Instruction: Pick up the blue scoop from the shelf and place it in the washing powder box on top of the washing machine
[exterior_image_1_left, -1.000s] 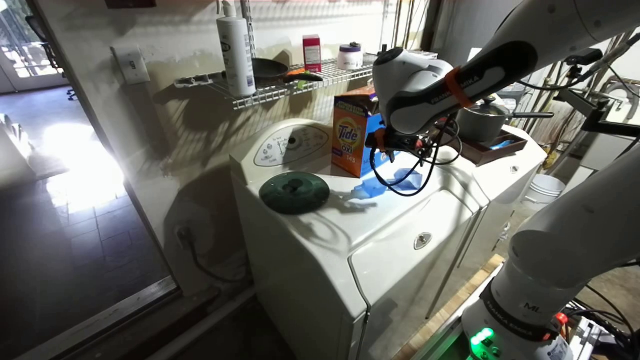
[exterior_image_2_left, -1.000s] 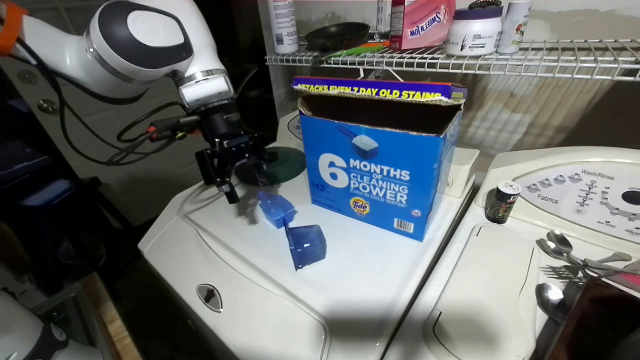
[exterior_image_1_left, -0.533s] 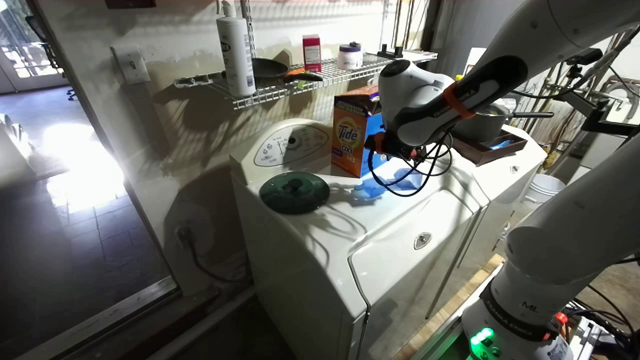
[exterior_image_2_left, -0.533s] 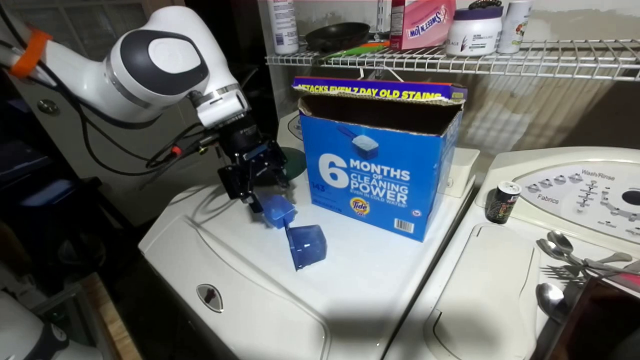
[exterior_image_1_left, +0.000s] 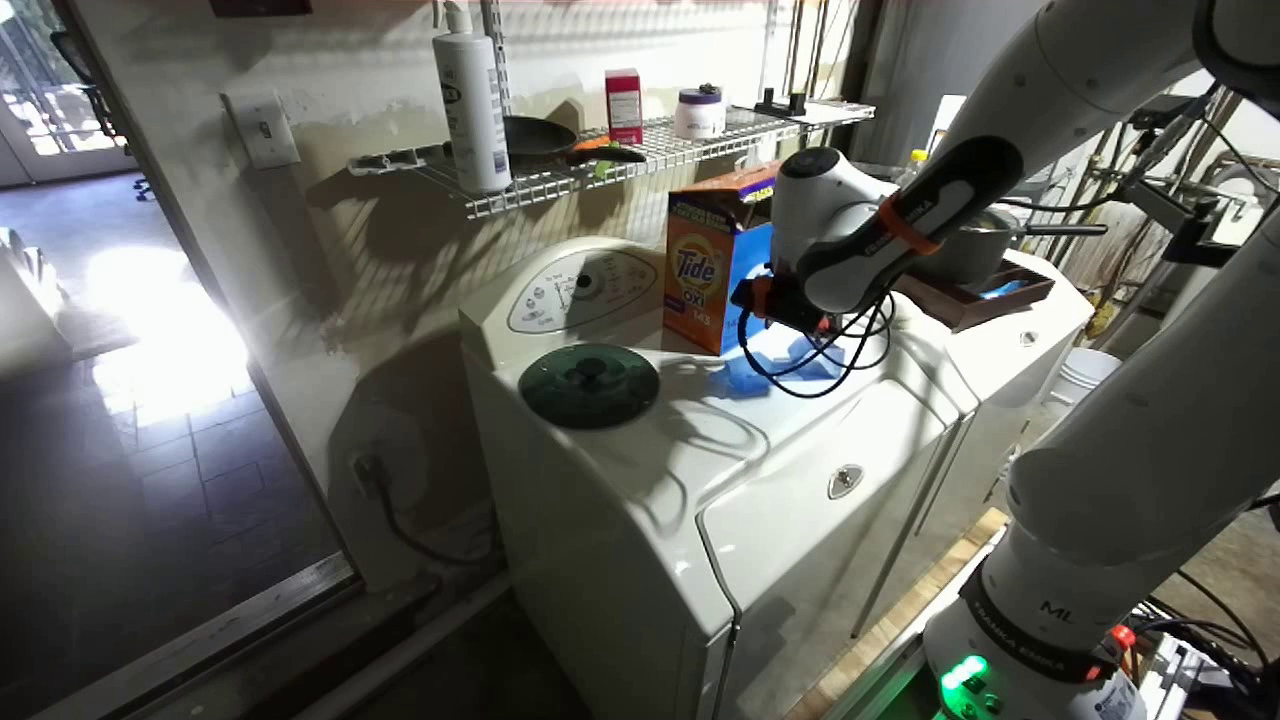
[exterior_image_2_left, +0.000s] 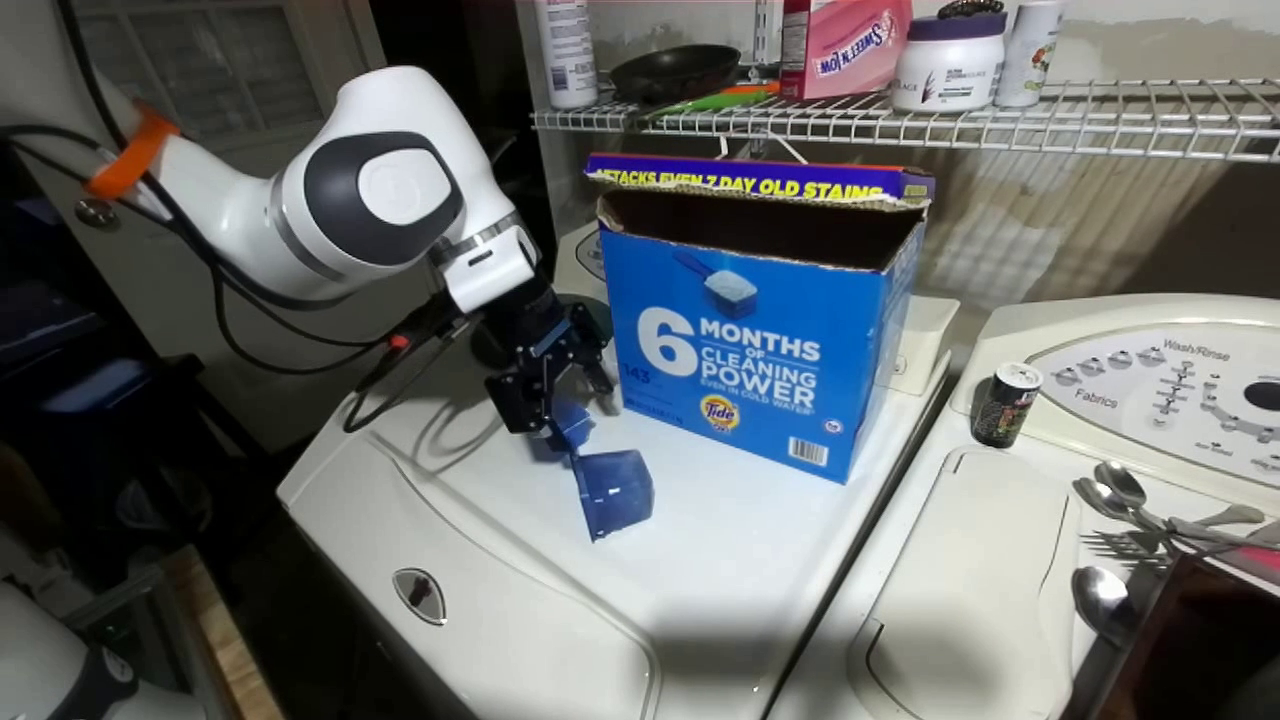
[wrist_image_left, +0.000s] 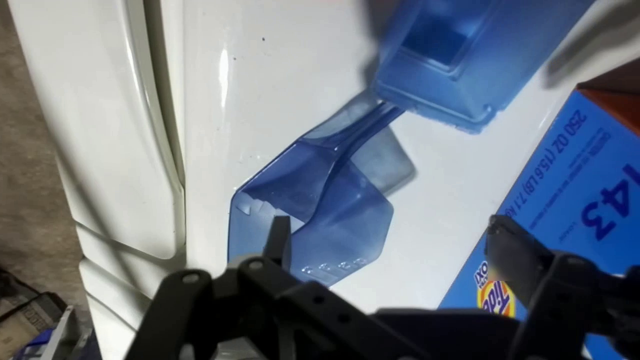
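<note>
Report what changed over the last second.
In an exterior view, the arm moved right and down in the picture, toward the washing powder box; its open jaws now partly hide one blue scoop. Nothing was visibly grasped or released. The other blue scoop, the box and the green lid stayed put.

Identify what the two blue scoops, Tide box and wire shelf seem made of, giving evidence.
Blue scoops: probably glossy plastic; translucent walls, highlights. Tide box: smoothly printed cardboard; ragged brown edge. Wire shelf: likely metal, perhaps pale-coated; thin, straight rods.
</note>
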